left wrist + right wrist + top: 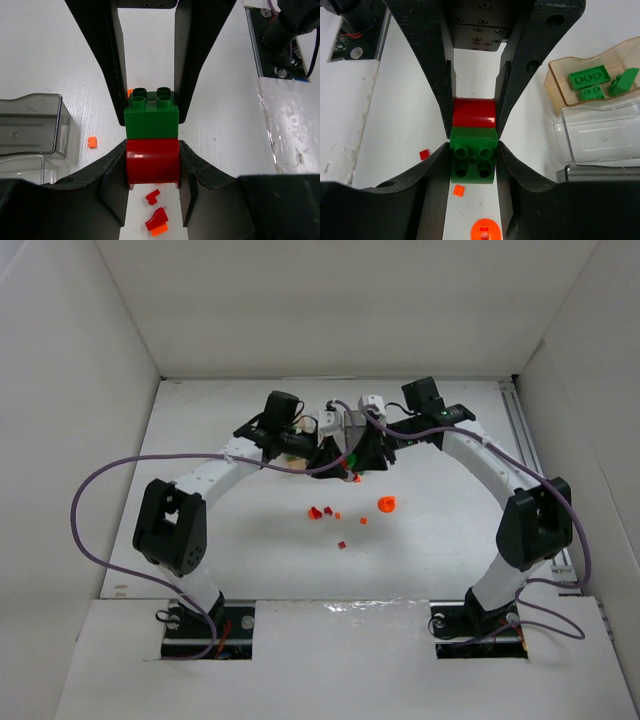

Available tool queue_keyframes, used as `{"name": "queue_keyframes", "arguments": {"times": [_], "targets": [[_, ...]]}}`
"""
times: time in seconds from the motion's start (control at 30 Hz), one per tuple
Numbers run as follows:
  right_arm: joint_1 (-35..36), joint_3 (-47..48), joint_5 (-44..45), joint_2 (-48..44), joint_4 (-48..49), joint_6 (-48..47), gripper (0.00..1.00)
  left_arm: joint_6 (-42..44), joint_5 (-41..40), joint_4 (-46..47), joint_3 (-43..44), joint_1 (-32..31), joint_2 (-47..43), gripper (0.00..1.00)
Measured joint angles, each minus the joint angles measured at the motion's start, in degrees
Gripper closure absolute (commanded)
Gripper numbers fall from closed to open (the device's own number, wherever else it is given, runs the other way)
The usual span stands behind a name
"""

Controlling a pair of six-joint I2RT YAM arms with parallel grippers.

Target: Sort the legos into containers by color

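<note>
Spanning the gap between both arms, a two-piece stack is held well above the white table point(250, 540), close by the bins at its far middle. The red brick point(152, 165) is clamped across its side walls by the left gripper point(152, 150). The green brick point(473, 160) studded onto it is pinched the same way by the right gripper point(473, 150), whose pads are seen pressed against both flanks.

Both pieces are judged to be hard, light and glossy, so little squeeze is needed, but slipping is likely if the pads ride onto the red brick's rounded, shiny face. The flat side walls are the better hold, low on each brick and clear of the seam. The stud joint is probably stiff. A slight tilt to peel it open would be expected to work better than a straight pull.

Green plates point(589, 77) are already seen inside the tan-orange bin point(555, 75), with the clear bin point(600, 135) just beside it and the smoky grey bin point(30, 125) beyond. The green half would therefore be judged to belong in the tan-orange one.

A round orange piece point(484, 231) and small red fragments point(152, 196) lie loose on the table, unsorted.
</note>
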Motion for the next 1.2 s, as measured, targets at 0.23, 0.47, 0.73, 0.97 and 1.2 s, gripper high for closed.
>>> {"name": "queue_keyframes", "arguments": {"times": [0.23, 0.47, 0.73, 0.97, 1.2], "targets": [[-1.6, 0.0, -1.3, -0.1, 0.0, -0.4, 1.00, 0.0, -0.2, 1.4, -0.1, 0.1, 0.0, 1.00], [-9.2, 3.3, -1.6, -0.4, -0.5, -1.0, 1.00, 2.5, 0.3, -2.4, -3.1, 3.4, 0.0, 1.00], [-12.3, 4.8, -0.6, -1.3, -0.3, -1.2, 1.00, -1.6, -2.1, -1.3, -4.1, 7.5, 0.0, 1.00], [-12.2, 4.8, 4.5, -1.3, 1.4, -0.4, 1.00, -10.1, -14.4, 1.6, 8.1, 12.5, 5.8, 1.00], [-12.2, 4.8, 7.9, -1.3, 3.9, 1.6, 1.00, -15.8, -24.2, 1.1, 20.6, 9.5, 15.1, 1.00]]}}
